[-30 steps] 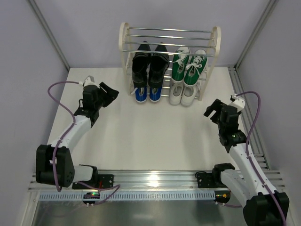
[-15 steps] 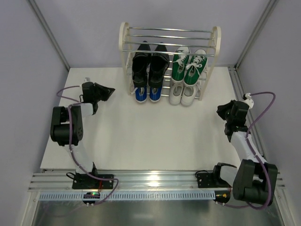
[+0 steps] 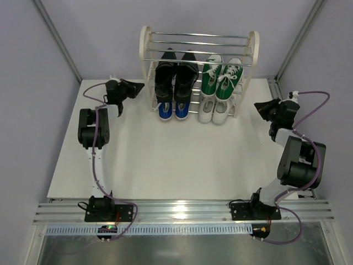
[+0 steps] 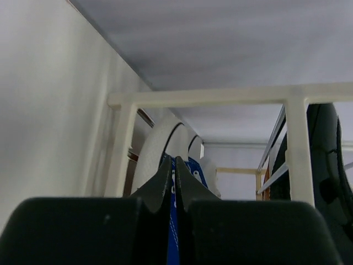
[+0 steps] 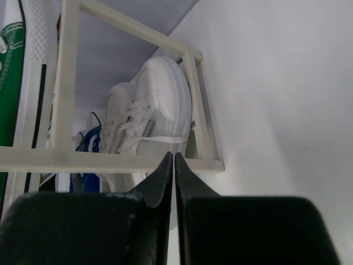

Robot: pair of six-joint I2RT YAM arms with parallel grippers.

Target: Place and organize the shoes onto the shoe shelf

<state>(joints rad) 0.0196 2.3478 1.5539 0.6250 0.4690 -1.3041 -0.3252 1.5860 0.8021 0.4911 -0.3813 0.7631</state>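
The shoe shelf (image 3: 144,49) stands at the back of the table. Black leather shoes (image 3: 176,74) and green sneakers (image 3: 222,77) sit on its upper tier. Blue sneakers (image 3: 172,110) and white sneakers (image 3: 213,112) sit on the lower tier. My left gripper (image 3: 140,86) is shut and empty, just left of the shelf's side frame (image 4: 209,96), pointing at a blue sneaker (image 4: 193,168). My right gripper (image 3: 258,107) is shut and empty, a little right of the shelf, facing a white sneaker (image 5: 157,105) behind the frame (image 5: 69,83).
Both arms reach forward low over the table (image 3: 165,160), one on each side. Grey walls close in the left, right and back. A metal rail (image 3: 176,210) runs along the near edge.
Both arms have reached forward and swung their grippers toward the shelf's sides. Both grippers went from open to shut, with nothing in them.
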